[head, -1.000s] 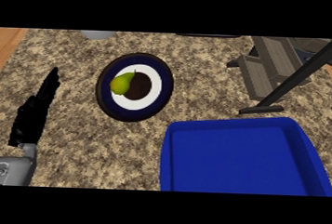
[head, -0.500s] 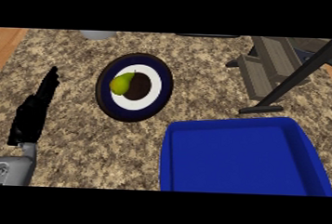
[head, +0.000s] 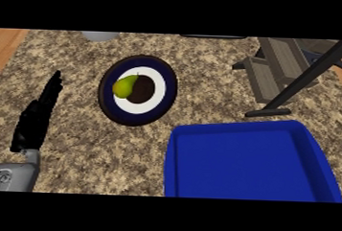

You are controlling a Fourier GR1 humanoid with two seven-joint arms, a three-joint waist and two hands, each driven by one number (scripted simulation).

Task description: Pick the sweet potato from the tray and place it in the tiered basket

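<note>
Head view, looking steeply down on the speckled counter (head: pixel 204 56): the blue tray (head: pixel 173 160) sits at the lower right and, as far as I can see, there is nothing in it. No sweet potato shows anywhere, not in the tray and not on what shows of the grey tiered basket (head: pixel 278 63) at the upper right, whose dark stand leg slants down toward the tray's far corner. The only food in sight is a yellow-green pear (head: pixel 124 86) lying on the round plate (head: pixel 171 84) with the dark rim, left of centre.

The risk I'd name from here: with the wanted thing out of sight, a reach could go for the pear instead, being the nearest graspable item. A move toward the basket could also clip that slanted leg.

The left hand (head: pixel 36 116) rests at the left edge, fingers straight and pointing up the counter, holding nothing, well apart from the plate. The right hand does not appear at all.
</note>
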